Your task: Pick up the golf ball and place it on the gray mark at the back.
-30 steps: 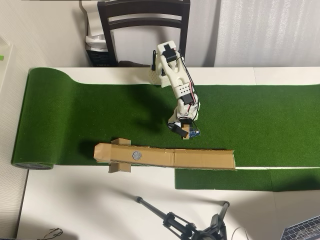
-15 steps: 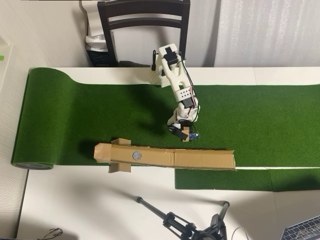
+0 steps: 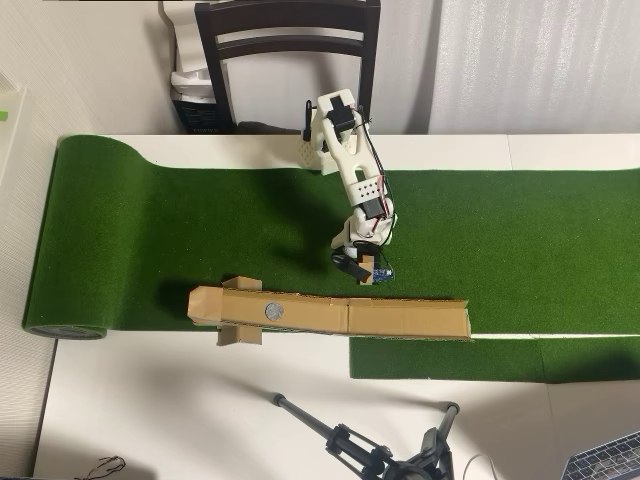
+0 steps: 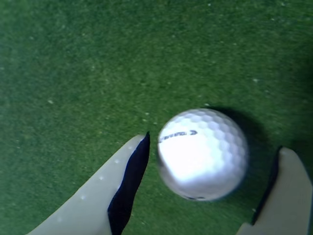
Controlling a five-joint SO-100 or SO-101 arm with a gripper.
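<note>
Green turf (image 4: 73, 58), golf ball (image 4: 203, 154) logo toward upper left.

Open turf (image 3: 150, 220) surrounds the claw (image 4: 210, 191); the ball lies between its fingers and the cardboard channel (image 3: 400, 318) close in front.

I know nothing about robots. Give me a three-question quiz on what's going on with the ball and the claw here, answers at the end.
1. True or false: in the wrist view the golf ball lies on the green turf between the two fingers of the claw.
2. Is the claw clamped on the ball? A) yes, squeezing it B) no, open with a gap on each side.
3. In the overhead view, what does the gray mark sit on?

Key:
1. True.
2. B.
3. The long cardboard channel, near its left end; no ball rests on the mark yet.
</note>
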